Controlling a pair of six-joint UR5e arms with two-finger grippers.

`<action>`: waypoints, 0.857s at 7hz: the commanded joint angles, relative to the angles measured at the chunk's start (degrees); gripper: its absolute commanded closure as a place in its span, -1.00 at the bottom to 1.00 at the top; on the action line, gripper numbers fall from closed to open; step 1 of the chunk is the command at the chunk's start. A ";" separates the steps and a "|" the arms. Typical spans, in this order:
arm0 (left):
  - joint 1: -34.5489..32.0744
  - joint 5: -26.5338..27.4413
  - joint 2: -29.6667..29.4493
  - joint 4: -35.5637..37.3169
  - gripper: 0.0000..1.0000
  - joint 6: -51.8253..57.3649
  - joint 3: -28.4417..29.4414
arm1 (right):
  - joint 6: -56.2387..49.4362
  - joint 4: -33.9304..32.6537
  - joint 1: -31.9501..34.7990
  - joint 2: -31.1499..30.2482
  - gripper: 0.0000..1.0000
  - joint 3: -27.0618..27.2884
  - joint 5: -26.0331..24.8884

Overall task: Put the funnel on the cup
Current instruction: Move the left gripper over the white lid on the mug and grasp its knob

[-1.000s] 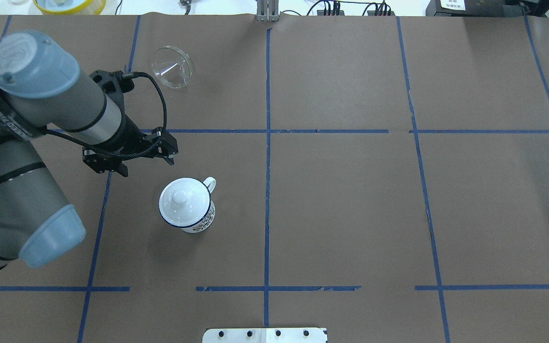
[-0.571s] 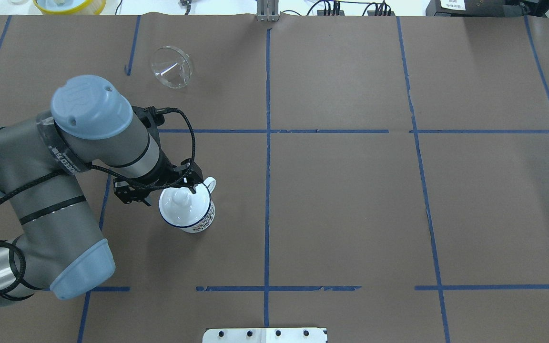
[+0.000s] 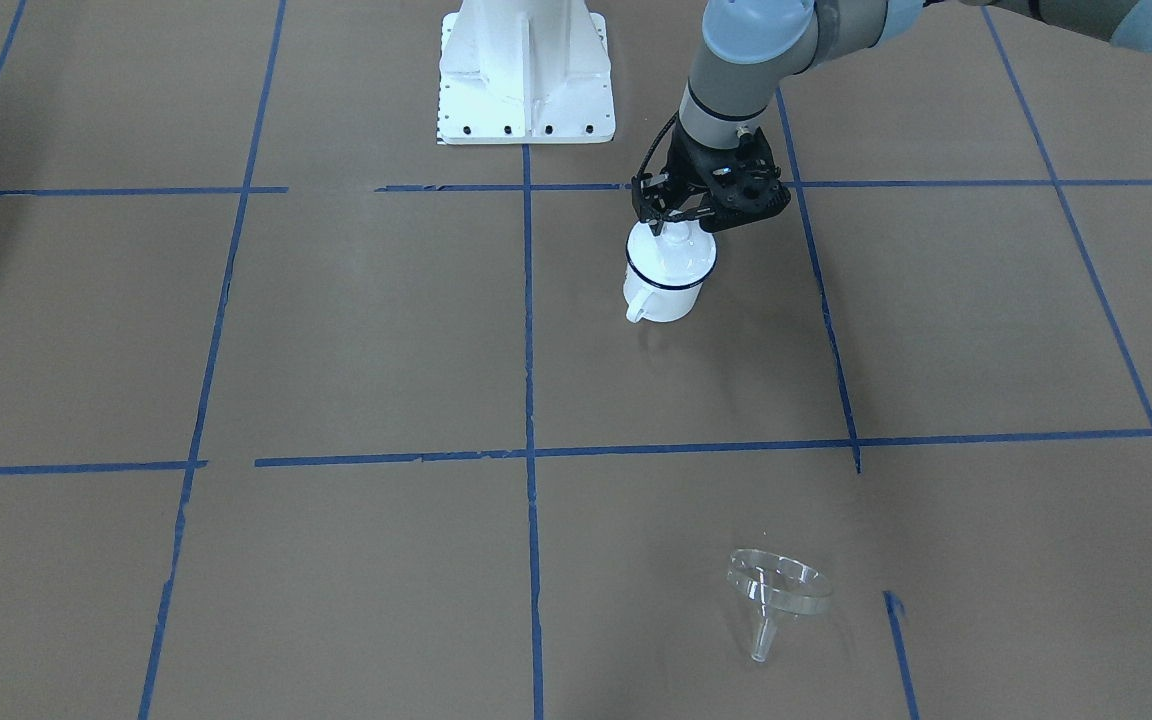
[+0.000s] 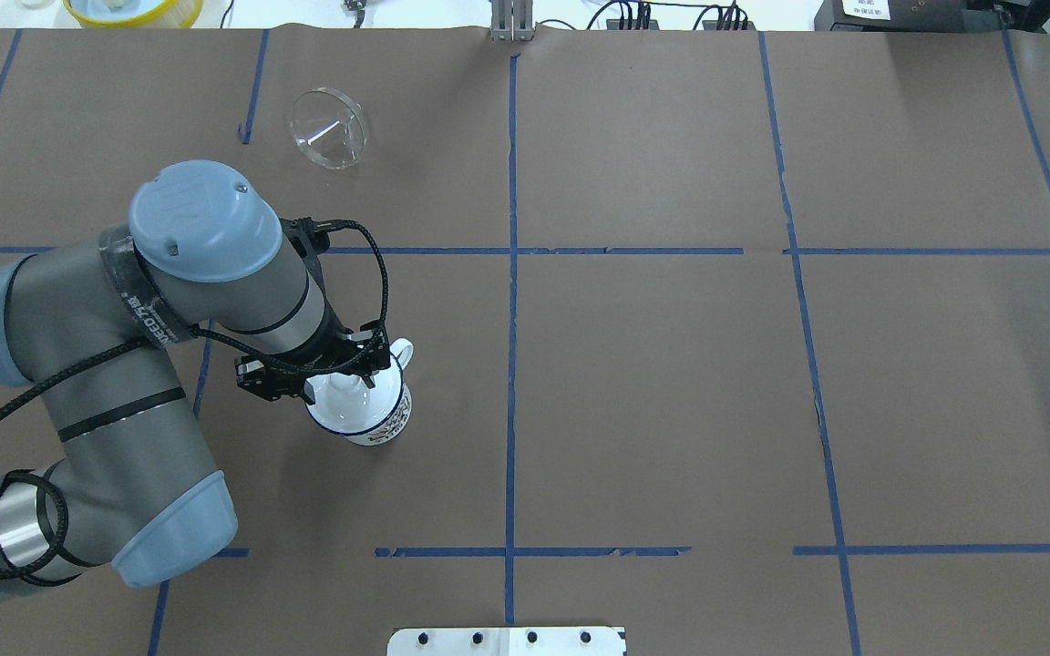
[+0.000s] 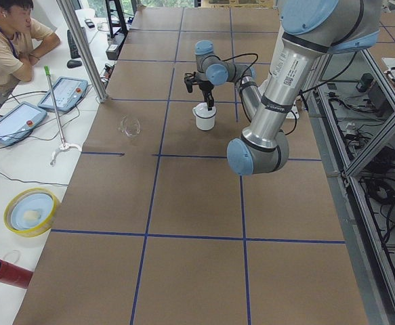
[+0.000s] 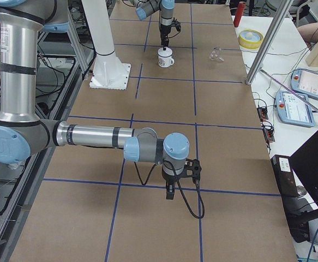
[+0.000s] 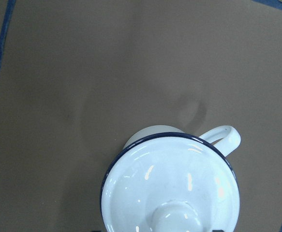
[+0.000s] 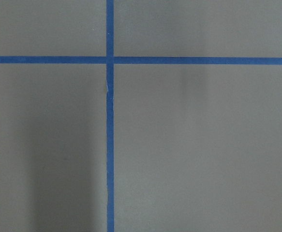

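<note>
I have the left gripper [image 4: 344, 374] low over the cup [image 4: 377, 417], jaws spread wide either side of the knob [image 7: 174, 218] of its lid [image 7: 170, 176], gripping nothing. I judge the lid must come off first. The funnel [image 4: 328, 128] lies well apart on the surface [image 4: 671, 383]. I cannot tell how the jaws of the right gripper [image 6: 171, 188] stand.

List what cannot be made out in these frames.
Left pincer grip on the lid knob: wrist blocks it overhead; the left wrist view's bottom edge cuts it off.
Cup contents: covered by the lid.
</note>
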 commanded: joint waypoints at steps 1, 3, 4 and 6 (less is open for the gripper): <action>0.02 0.01 -0.62 0.02 -0.36 -0.01 0.13 | 0.00 0.00 0.00 0.00 -1.00 0.00 0.00; 0.02 0.35 -0.63 -0.07 -0.27 -0.01 0.39 | 0.00 0.00 0.00 0.00 -1.00 0.00 0.00; 0.02 1.75 -0.63 -0.07 -0.27 0.08 0.66 | 0.00 0.00 0.00 0.00 -1.00 0.00 0.00; 0.02 1.76 -0.63 -0.07 -0.14 0.26 0.84 | 0.00 0.00 0.00 0.00 -1.00 0.00 0.00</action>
